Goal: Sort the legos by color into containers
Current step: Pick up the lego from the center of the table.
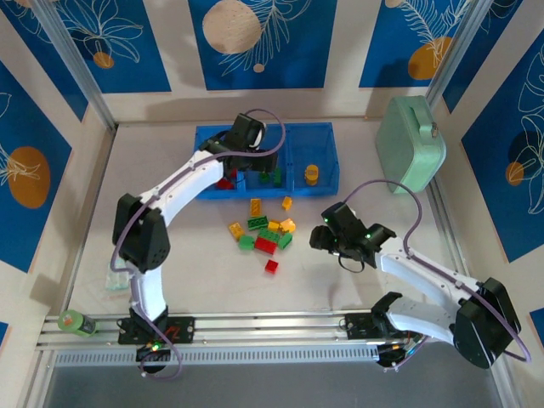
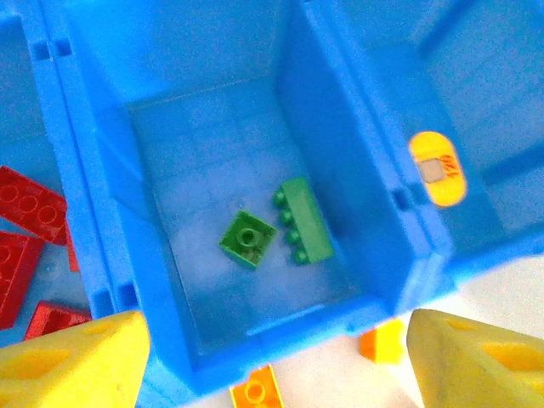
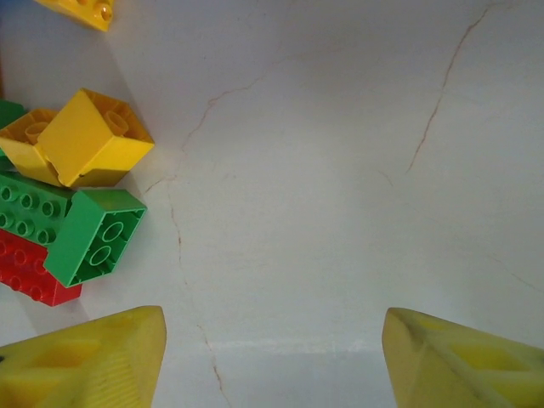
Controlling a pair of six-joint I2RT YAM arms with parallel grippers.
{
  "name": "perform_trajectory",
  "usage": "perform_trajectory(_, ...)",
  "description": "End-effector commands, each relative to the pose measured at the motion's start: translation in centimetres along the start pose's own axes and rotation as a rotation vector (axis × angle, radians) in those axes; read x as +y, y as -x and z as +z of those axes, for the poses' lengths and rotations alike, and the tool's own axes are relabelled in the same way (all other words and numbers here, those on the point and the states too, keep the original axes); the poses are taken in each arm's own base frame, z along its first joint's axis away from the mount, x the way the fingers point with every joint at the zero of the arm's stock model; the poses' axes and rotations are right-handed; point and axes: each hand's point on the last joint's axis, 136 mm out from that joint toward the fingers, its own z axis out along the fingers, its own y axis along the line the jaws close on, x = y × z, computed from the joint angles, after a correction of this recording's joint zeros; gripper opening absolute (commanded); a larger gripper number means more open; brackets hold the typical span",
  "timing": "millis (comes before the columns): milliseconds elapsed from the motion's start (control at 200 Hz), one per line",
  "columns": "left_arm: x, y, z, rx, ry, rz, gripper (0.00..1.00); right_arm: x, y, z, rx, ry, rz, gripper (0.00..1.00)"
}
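Two studded green bricks [image 2: 302, 223] in opaque blue tray [image 2: 85, 212], left jaws and right jaws spread, empty

Top view is bright and even, lit diffusely from overhead, with only faint soft shadows under the arms on the counter [image 1: 195, 246] and no glare. Left wrist view is a bit soft, the tray [image 2: 212, 127] a heavily saturated blue and the counter strip at bottom right blown to white. Right wrist view is bright, bricks [image 3: 93, 234] fairly sharp with short soft shadows; the yellow jaws along both wrist views' bottom edges are out of focus.
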Motion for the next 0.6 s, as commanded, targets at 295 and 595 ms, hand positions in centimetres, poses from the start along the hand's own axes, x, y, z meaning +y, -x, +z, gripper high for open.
perform_trajectory(295,0.7,-7.7,-6.2,-0.061,-0.021,-0.028,0.81,5.9,0.7,1.7,0.067,0.004,-0.096,0.74)
perform_trajectory(595,4.1,-16.5,-6.7,0.015,0.031,-0.107,0.81,8.4,0.0,5.2,0.153,-0.047,-0.08,0.65)
